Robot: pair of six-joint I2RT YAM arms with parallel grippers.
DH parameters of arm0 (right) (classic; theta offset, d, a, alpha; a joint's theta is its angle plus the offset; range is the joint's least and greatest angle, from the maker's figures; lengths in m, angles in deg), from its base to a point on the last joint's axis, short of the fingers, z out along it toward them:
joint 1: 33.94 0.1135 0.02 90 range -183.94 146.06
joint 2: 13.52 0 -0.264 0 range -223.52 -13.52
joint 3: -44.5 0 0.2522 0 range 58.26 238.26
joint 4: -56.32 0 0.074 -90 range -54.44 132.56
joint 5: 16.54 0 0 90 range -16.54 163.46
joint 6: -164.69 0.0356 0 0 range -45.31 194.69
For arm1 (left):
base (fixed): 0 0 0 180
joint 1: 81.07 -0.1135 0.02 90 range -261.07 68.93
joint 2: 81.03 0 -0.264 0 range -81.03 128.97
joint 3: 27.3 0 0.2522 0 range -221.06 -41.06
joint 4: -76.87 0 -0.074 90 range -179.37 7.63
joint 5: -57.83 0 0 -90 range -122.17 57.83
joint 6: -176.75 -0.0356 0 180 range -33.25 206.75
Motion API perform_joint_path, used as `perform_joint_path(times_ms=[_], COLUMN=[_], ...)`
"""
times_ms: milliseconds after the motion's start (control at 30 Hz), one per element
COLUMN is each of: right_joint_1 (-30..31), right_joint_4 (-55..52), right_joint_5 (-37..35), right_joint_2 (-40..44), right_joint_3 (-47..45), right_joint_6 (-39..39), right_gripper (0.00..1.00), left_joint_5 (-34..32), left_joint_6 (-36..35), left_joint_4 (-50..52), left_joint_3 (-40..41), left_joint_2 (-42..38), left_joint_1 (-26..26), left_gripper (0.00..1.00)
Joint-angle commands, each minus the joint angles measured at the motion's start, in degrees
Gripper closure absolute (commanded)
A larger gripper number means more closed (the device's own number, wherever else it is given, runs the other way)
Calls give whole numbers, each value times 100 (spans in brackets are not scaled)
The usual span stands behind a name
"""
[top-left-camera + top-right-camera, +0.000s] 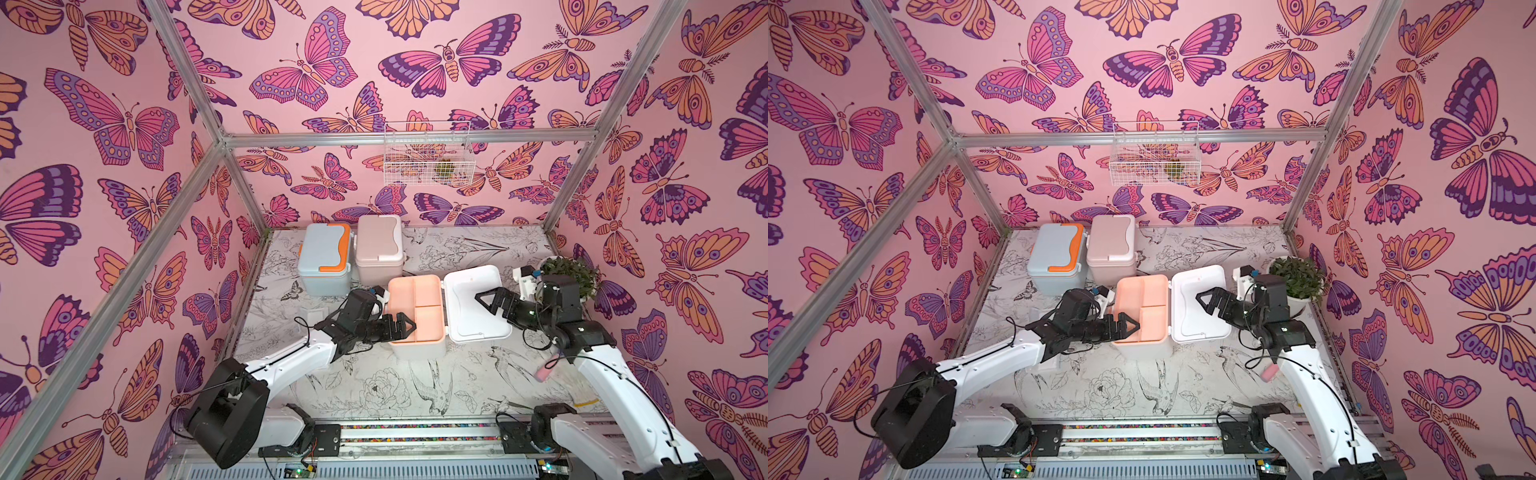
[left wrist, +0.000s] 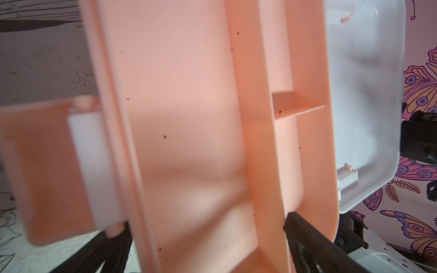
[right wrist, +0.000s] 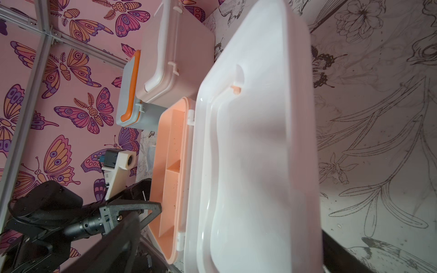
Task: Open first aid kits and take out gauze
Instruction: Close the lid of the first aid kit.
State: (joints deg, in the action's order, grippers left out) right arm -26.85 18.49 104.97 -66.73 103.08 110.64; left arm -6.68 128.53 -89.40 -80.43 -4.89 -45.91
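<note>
Left gripper (image 1: 405,327): one, jaws spread wide, gripping nothing, at the near left end of the peach tray (image 1: 401,299).
Right gripper (image 1: 484,303): one, jaws spread wide, gripping nothing, over the white lid (image 1: 461,282).
Open kit: one, the white kit (image 1: 417,351), its lid lying flat on its right.
Closed kits: two, the blue-grey kit (image 1: 326,257) and the beige-pink kit (image 1: 380,245), side by side at the back left.
Gauze (image 1: 311,316): faint clear packets on the table in front of the blue-grey kit, beside the left arm; the number cannot be told.
Surroundings: one potted plant (image 1: 571,272) behind the right gripper, and one wire basket (image 1: 428,156) on the back wall.
</note>
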Motion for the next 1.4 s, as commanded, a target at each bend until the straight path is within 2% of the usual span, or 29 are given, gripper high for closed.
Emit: perform_joint_path(times_ms=[0,367,533,700,900,1100,1233,1367], right_joint_1=[126,134,206,705,1738,2446,2508,2506], right_joint_4=[-502,-1236,-1221,-712,-215,97,-38,-522], right_joint_5=[454,312,404,514,76,-153,-354,-864], right_joint_2=[79,293,323,304,47,-399,-595,-756], right_joint_3=[273,880,1011,994,1046,1055,1054,1215], right_joint_6=[-80,-245,-109,332,584,651,540,75], right_gripper=[1,1,1,1,1,1,1,1], left_joint_5=[483,450,428,409,257,-591,-1238,-1537], left_joint_6=[-2,47,84,182,319,539,530,396], left_joint_4=[-399,-435,-445,-624,-897,-760,116,775], left_joint_3=[-150,-98,-67,35,290,1090,1367,1292], left_joint_2=[67,-107,-257,-261,-709,-1742,-2615,-3164], left_joint_1=[211,350,425,517,589,508,299,85], left_gripper=[0,0,0,0,0,0,0,0])
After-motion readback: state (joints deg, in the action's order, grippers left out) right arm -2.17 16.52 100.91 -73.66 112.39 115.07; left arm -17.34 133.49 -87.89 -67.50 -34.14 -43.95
